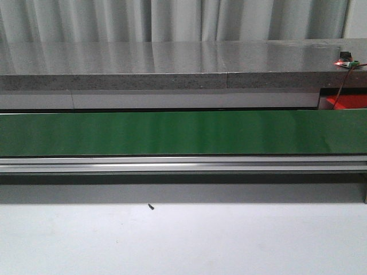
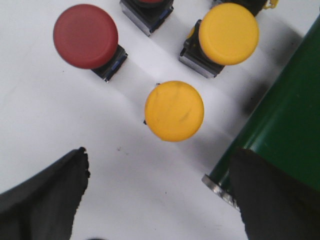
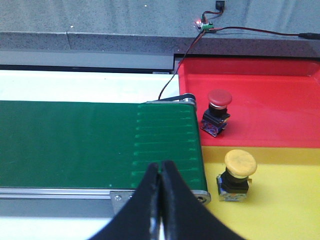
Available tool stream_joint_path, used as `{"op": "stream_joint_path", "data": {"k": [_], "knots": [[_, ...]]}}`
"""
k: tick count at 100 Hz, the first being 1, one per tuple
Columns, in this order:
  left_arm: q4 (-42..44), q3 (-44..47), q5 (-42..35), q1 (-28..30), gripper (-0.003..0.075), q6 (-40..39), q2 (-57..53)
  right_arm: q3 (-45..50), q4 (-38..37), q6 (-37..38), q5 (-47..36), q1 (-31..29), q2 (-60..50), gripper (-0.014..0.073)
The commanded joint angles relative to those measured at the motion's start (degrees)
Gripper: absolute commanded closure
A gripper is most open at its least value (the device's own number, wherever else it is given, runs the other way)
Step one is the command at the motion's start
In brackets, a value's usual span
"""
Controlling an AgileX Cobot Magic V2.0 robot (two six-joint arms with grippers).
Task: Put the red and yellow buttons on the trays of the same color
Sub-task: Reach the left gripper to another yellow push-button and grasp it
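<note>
Left fingers [image 2: 160,200] gape empty above a yellow button [image 2: 174,110] on the white desk [image 2: 75,130], beside the green belt [image 2: 285,130] — centre over its cap before closing (red button [image 2: 86,36] nearby). Right fingers [image 3: 161,200] are pressed together, empty.

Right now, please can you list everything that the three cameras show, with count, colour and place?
Conveyor belt: one, green, across the front view, beyond the white table.
Stone ledge: one, grey, behind the belt.
Red tray: one, at the belt's end.
Yellow tray: one, beside the red tray.
Sorted red button: one, standing on the red tray.
Sorted yellow button: one, standing on the yellow tray.
Unsorted yellow buttons: three, on the white table beside the belt.
Unsorted red buttons: two, the second cut off by the frame.
Circuit board: one, small, with wires, on the ledge.
Left end effector: black, open, above the unsorted buttons.
Right end effector: black, shut, empty, over the belt.
</note>
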Motion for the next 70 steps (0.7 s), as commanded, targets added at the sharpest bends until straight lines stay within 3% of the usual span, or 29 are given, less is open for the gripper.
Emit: {"op": "stream_joint_path", "data": {"k": [1,44,54,70], "knots": [[-0.7,-3.9,0.5,0.2,0.0153,0.7,0.7,-1.6,0.4,-0.6,-3.9,0.2,0.0,0.0662],[-1.3,-7.2,-1.3,0.2,0.0163,1.1,8.3,-1.6,0.4,-0.6,-3.9,0.2,0.0,0.0662],[-1.3,-7.2,-1.9,0.2,0.0247,1.1,8.7,-1.6,0.4,-0.6,-3.9,0.2,0.0,0.0662],[-1.3,-7.2,-2.9,0.2,0.0461,1.1,8.7,-1.6,0.4,-0.6,-3.9,0.2,0.0,0.0662]]}}
